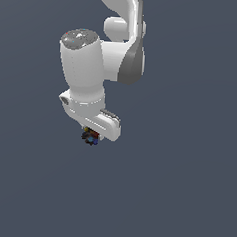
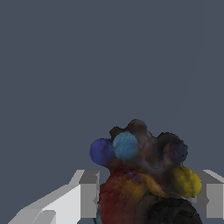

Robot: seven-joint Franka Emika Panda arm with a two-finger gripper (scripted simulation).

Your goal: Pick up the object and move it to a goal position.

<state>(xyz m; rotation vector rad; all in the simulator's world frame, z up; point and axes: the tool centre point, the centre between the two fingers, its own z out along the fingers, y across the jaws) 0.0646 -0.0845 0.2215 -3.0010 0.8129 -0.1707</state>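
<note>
The object (image 1: 90, 137) is a small dark lumpy cluster with blue, red and orange blobs. In the exterior view it sits right under the white hand of my arm, mostly hidden by it. My gripper (image 1: 93, 135) points down over it. In the wrist view the object (image 2: 142, 175) fills the space between my two grey fingers (image 2: 89, 192), which stand against its two sides. The gripper (image 2: 148, 197) is shut on the object.
A plain dark grey-blue surface (image 1: 185, 195) fills both views. My white arm (image 1: 101, 64) rises from the hand toward the top of the exterior view. Nothing else shows.
</note>
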